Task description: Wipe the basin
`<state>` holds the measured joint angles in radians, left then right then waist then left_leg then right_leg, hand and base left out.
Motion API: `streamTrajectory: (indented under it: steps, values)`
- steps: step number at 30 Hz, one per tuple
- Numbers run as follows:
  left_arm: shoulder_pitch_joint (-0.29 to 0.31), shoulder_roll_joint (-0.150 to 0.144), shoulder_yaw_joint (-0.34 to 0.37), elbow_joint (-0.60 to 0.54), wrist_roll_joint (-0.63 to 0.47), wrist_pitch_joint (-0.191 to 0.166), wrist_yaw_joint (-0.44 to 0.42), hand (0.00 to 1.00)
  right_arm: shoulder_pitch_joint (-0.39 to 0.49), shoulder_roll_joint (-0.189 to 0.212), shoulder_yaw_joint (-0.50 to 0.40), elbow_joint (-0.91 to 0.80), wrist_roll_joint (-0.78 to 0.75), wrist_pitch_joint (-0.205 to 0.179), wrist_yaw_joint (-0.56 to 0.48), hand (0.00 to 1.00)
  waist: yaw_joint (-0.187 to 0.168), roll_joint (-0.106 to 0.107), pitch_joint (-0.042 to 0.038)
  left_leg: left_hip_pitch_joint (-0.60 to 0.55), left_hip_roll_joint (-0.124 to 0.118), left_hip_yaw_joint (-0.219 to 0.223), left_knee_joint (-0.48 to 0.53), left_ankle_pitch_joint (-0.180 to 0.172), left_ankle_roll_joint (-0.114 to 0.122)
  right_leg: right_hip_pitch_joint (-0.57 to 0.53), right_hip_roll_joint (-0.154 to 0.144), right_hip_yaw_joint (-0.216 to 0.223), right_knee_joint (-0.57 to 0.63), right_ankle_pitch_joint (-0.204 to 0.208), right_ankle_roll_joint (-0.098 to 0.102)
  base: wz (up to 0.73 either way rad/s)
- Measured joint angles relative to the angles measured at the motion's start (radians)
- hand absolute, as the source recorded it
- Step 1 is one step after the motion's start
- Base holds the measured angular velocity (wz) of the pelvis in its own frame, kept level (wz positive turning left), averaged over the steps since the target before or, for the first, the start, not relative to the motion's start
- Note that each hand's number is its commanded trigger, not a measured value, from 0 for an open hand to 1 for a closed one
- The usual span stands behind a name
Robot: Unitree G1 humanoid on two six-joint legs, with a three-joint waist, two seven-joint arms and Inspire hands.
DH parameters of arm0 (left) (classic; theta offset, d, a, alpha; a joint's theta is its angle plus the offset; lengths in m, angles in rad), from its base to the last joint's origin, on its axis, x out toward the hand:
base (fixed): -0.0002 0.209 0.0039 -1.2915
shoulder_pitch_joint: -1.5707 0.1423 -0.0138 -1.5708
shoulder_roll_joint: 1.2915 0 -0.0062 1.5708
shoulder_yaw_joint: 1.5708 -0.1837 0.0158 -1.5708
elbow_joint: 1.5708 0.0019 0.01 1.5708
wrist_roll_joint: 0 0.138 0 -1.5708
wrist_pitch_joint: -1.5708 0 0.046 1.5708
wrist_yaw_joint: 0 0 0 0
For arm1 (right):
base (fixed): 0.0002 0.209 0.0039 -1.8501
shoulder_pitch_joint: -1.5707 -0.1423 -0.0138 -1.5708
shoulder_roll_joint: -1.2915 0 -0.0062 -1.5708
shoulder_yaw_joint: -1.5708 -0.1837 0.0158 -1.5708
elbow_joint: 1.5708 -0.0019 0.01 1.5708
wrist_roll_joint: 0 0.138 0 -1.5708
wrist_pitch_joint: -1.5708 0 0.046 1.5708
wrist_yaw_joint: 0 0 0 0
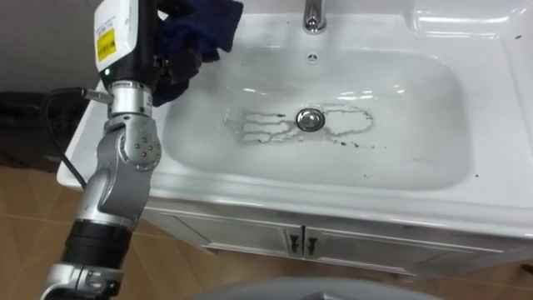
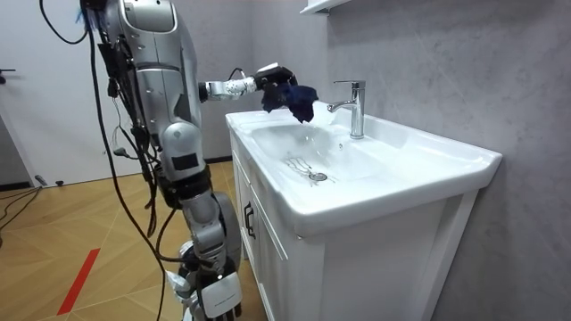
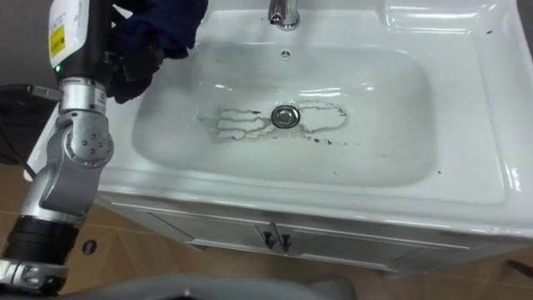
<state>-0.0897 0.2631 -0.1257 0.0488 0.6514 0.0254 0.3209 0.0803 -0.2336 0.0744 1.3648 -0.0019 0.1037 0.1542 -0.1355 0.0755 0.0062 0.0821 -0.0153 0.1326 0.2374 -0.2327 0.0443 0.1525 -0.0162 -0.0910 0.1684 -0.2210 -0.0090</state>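
the left hand (image 2: 270, 76) is closed round a bunched dark blue cloth (image 1: 204, 21), held in the air over the basin's (image 1: 416, 142) back corner. the dirty ring marks (image 1: 258, 127) lie below the hand and to its right, around the drain (image 1: 309, 119). it seems best to lower the cloth flat onto them and rub in overlapping strokes with even pressure. the faucet (image 1: 313, 15), to the hand's right, could snag the cloth.

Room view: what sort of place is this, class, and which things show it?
Probably a bathroom or washroom: a white basin with a drain, a chrome tap behind it, and a white cabinet underneath. The left hand holds a dark cloth.
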Motion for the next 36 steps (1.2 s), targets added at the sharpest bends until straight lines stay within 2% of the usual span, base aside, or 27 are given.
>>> streamTrajectory:
  steps: [4,7,10,14,19,26,36]
  values:
    - [0.001,0.009,-0.003,0.014,0.085,0.008,0.000,1.00,0.000,0.000,-0.010,0.000,-0.004,0.007,0.002,0.00,-0.011,0.004,-0.0023,0.003,0.001,0.004,-0.001,0.000,0.000,0.001,0.000,0.002,0.000,0.000,0.000,-0.03]
    - [0.001,0.048,-0.040,0.060,0.103,0.014,-0.001,1.00,0.001,0.000,-0.010,0.000,-0.003,0.007,0.001,0.00,-0.028,0.006,-0.0022,0.010,0.002,0.007,-0.002,0.000,0.000,0.008,0.000,0.001,0.002,0.000,0.000,0.00]
    - [0.001,0.049,-0.072,0.127,0.107,0.026,-0.015,1.00,-0.002,-0.002,-0.010,-0.001,-0.004,0.008,0.001,0.00,-0.049,0.016,-0.0029,-0.001,0.001,0.008,-0.002,0.000,0.000,0.005,0.000,0.000,0.004,0.000,0.000,0.00]
    - [0.001,0.049,-0.114,0.186,0.107,0.058,-0.076,1.00,0.003,-0.004,-0.009,-0.002,-0.004,0.012,0.003,0.00,-0.063,0.021,0.0018,-0.006,0.004,0.012,-0.003,-0.001,0.000,-0.012,0.002,0.006,0.008,0.001,-0.001,-0.03]
    - [0.001,0.049,-0.136,0.207,0.109,0.060,-0.122,1.00,-0.003,-0.007,-0.009,-0.003,-0.008,0.029,0.014,0.00,-0.076,0.022,0.0095,-0.020,0.005,0.019,-0.001,-0.001,0.000,-0.034,0.001,0.007,0.018,0.001,-0.001,-0.05]
    - [0.000,0.049,-0.164,0.296,0.129,0.079,-0.167,1.00,-0.003,-0.009,-0.010,-0.007,-0.006,0.029,0.034,0.00,-0.090,0.030,0.0082,-0.024,0.004,0.025,-0.001,-0.001,0.000,-0.040,0.000,0.009,0.017,0.000,-0.001,-0.02]
    - [0.000,0.048,-0.166,0.299,0.172,0.100,-0.227,1.00,-0.012,-0.009,-0.012,-0.006,-0.004,0.031,0.033,0.00,-0.106,0.027,0.0108,-0.029,0.003,0.025,0.004,-0.001,0.000,-0.035,-0.001,0.007,0.016,-0.001,-0.001,0.00]
